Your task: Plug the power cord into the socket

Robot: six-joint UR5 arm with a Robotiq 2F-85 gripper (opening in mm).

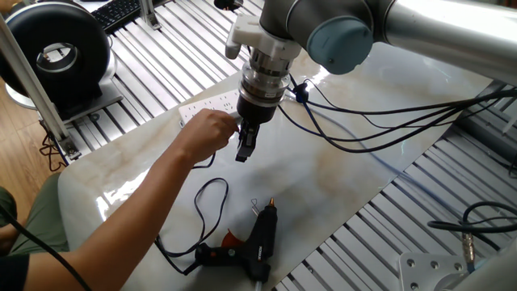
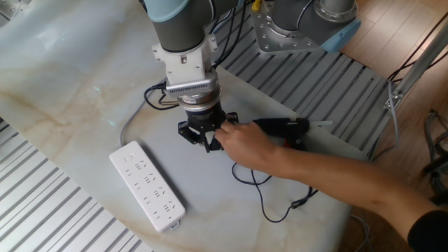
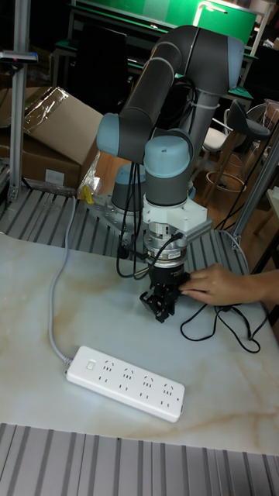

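My gripper (image 1: 245,145) hangs a little above the marble tabletop, pointing down, its fingers close together. A person's hand (image 1: 208,133) reaches in from the left and touches the fingers, so I cannot see what lies between them. The power cord (image 1: 212,194) is a thin black cable looping from the hand down to a black glue gun (image 1: 260,236). Its plug is hidden behind the hand. The socket (image 2: 148,185), a long white power strip, lies flat just beside the gripper (image 2: 209,142). In the tall fixed view the socket (image 3: 124,381) is in front of the gripper (image 3: 163,308).
The person's forearm (image 2: 329,171) crosses the table from the edge. Thick black robot cables (image 1: 380,129) trail over the far side. The strip's pale grey cable (image 3: 56,302) runs along the table's left. A black round fan (image 1: 56,52) stands off the table.
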